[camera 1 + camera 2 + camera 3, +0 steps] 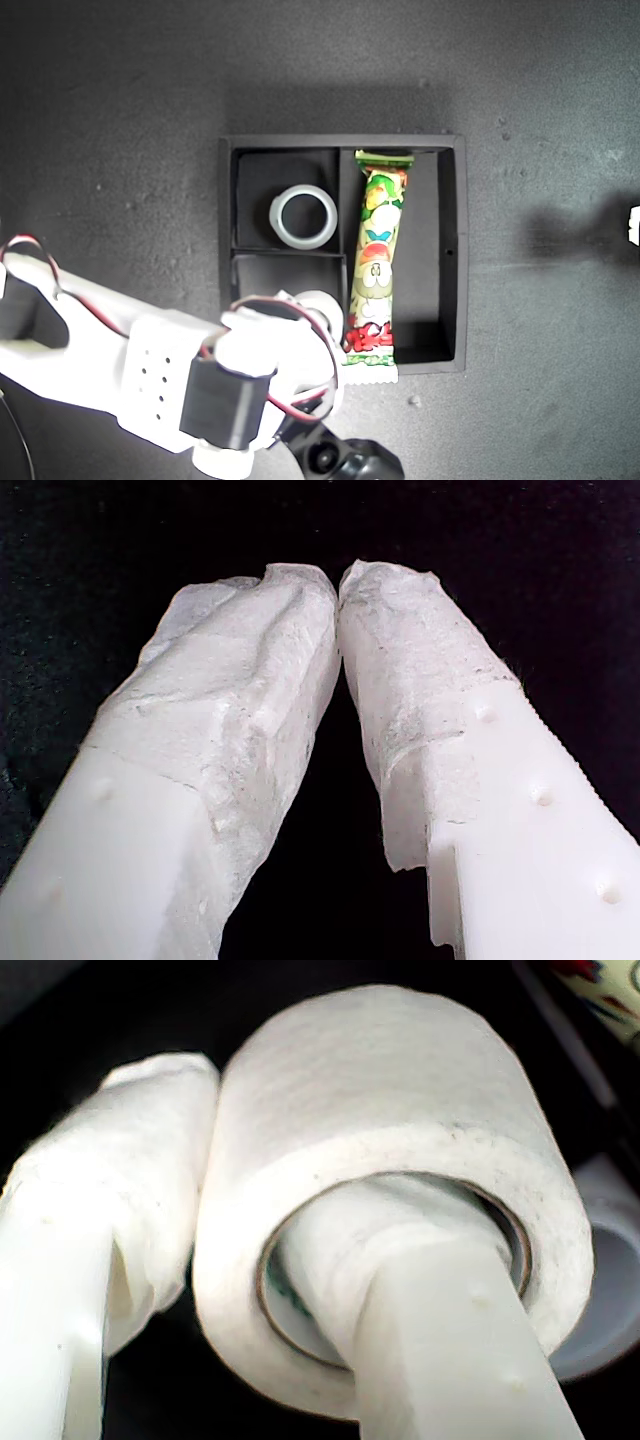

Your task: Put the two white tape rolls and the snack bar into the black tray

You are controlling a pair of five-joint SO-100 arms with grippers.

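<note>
Dark matte counter (120,120) is lying under and all around the end effector, carrying everything. Pale specks (413,401) are dotting its surface just beside the end effector. A soft shadow (570,235) is falling well apart from it.

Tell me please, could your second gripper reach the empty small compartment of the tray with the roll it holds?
Probably yes. My second gripper is shut on a tape roll right at the black tray, whose near small compartment looks unoccupied; the other roll and the snack bar sit elsewhere.
</note>
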